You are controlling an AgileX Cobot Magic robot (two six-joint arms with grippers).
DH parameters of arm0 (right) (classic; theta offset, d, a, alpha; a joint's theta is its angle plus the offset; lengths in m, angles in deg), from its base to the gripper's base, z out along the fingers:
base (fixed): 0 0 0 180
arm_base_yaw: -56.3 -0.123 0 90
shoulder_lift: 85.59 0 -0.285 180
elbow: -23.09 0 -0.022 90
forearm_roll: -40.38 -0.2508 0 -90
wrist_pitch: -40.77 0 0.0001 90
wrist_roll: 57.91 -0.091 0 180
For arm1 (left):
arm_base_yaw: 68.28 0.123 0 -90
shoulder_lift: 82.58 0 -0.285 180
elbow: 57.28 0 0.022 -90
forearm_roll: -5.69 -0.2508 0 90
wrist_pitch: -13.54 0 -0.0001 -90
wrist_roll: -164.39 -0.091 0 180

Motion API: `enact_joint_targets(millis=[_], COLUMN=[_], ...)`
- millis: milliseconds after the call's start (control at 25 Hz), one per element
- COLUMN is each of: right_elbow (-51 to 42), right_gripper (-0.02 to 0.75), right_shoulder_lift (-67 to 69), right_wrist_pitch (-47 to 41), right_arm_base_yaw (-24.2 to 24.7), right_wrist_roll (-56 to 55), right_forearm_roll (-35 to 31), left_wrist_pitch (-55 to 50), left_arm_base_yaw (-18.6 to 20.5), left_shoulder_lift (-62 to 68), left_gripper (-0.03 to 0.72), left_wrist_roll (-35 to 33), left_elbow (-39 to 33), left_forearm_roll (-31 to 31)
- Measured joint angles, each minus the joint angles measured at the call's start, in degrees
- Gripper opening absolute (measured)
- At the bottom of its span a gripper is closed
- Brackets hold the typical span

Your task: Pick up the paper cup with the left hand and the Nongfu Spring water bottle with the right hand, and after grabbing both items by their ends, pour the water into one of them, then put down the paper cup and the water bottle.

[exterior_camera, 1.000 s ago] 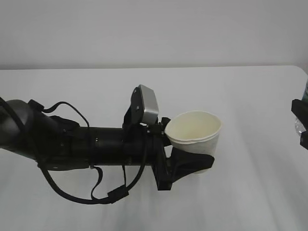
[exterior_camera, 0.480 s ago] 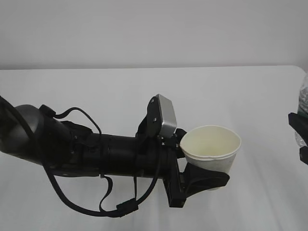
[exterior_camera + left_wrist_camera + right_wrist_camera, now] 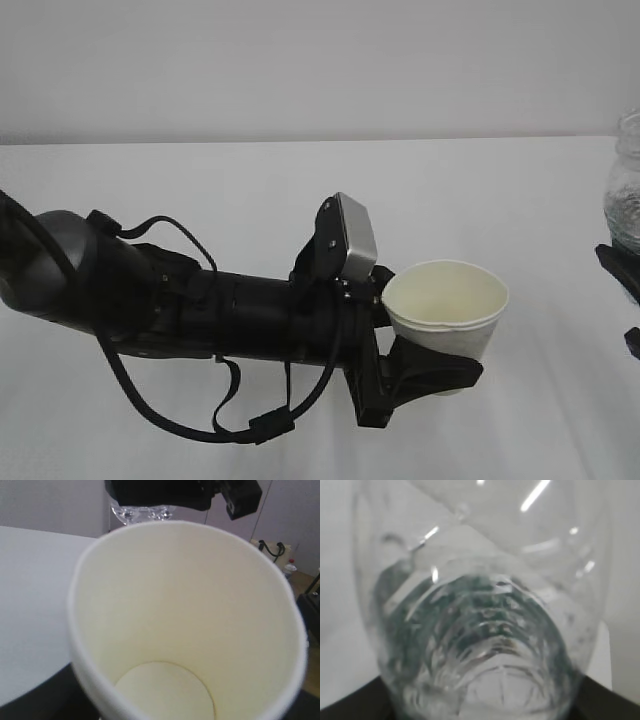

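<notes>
The white paper cup [image 3: 445,305] is held upright above the table, and my left gripper [image 3: 438,352] is shut on its lower part, with a black finger [image 3: 432,372] wrapped along the near side. In the left wrist view the cup's cream inside [image 3: 175,605] fills the frame and looks dry. At the right edge, my right gripper [image 3: 625,265] is shut on the clear ribbed Nongfu Spring water bottle [image 3: 625,185], which is cut off by the frame. The right wrist view looks along the bottle [image 3: 480,630], whose green label shimmers through it. I cannot make out the water.
The white table [image 3: 200,180] runs back to a pale wall. My left arm's black body and looping cables [image 3: 180,320] lie low across the left half. The right gripper and bottle hang just beyond the cup's rim [image 3: 185,492].
My left arm has carried the cup to the right and a little lower. At the right edge, more of the bottle now shows, higher in view.
</notes>
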Motion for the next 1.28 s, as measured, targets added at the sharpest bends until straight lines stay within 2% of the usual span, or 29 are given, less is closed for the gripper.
enact_joint_targets(millis=[280,440,600,1280], right_elbow=[0.0,0.0,0.0,0.0], right_gripper=[0.421,0.421,0.421,0.421], right_shoulder_lift=[0.0,0.0,0.0,0.0], right_wrist_pitch=[-0.1,-0.2,-0.2,-0.3], right_arm_base_yaw=[0.0,0.0,0.0,0.0], right_wrist_roll=[7.3,9.7,12.1,19.5], right_forearm_roll=[0.1,0.1,0.1,0.1], left_wrist_pitch=[-0.6,-2.0,-2.5,-2.7], left_arm_base_yaw=[-0.4,-2.0,-3.1,-3.5], left_shoulder_lift=[0.0,0.0,0.0,0.0], left_gripper=[0.481,0.481,0.481,0.481], left_wrist_roll=[2.4,2.9,3.0,3.2], left_elbow=[0.5,1.0,1.6,1.6], left_forearm_roll=[-1.9,-2.6,-1.9,-0.8])
